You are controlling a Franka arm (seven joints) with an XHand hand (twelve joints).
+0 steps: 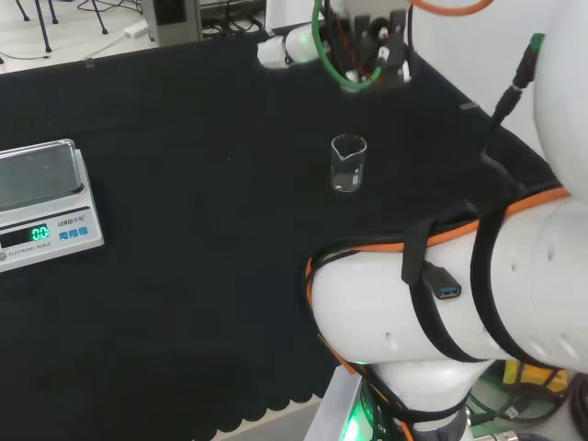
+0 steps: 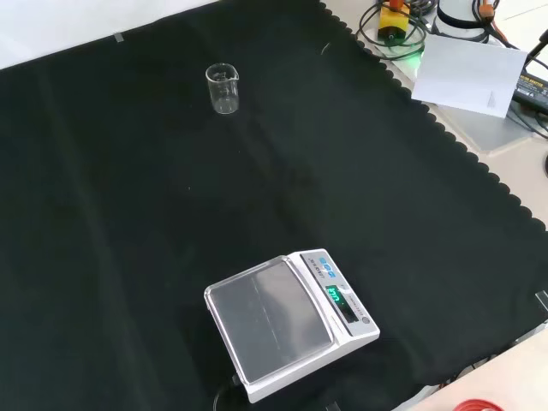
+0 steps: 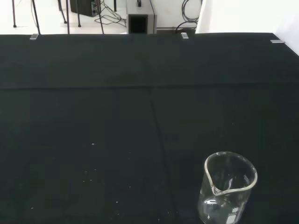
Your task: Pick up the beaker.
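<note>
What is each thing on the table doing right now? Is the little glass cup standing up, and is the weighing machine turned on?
Beaker: standing upright on the black cloth, looks empty, nothing touching it.
Scale: switched on, its green display is lit, nothing on its pan.
Hand: up near the far edge of the bench in the head view, apart from the beaker, holding nothing that can be seen.

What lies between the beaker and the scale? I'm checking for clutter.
Nothing: in the front view, bare black cloth runs from the beaker to the scale.
</note>
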